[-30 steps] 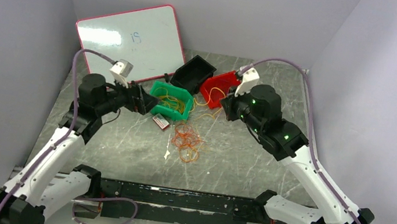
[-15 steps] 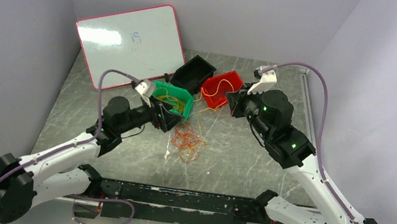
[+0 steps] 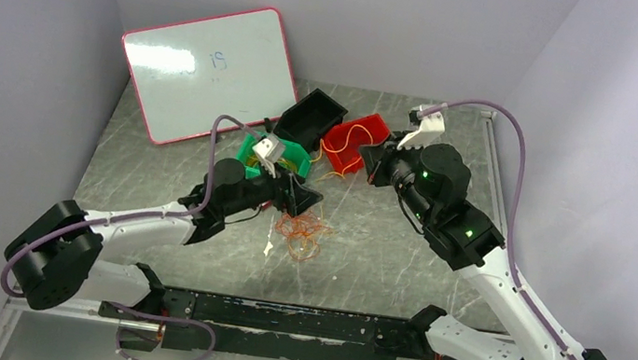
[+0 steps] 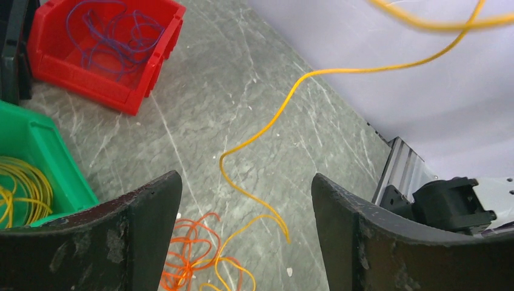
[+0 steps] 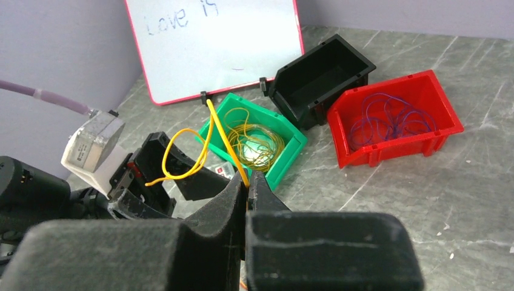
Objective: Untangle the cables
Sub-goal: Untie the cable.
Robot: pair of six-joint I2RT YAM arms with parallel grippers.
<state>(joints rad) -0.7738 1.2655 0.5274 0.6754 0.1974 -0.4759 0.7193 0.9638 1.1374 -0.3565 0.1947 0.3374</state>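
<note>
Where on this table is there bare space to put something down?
Bare table lies front left, between the whiteboard and the left arm, and front right, between the orange tangle and the right arm. The middle is crowded: green bin, black bin, red bin, left gripper and right gripper close together.

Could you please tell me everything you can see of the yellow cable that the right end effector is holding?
The yellow cable is a thin, flexible, plastic-looking strand. The right end effector is shut on it. From the pinch it rises, arcs over and loops back down. In the left wrist view it hangs in loose curves beyond the open left end effector, not touching it. Its lower part reaches down beside the orange tangle, and whether it is caught there cannot be told.
</note>
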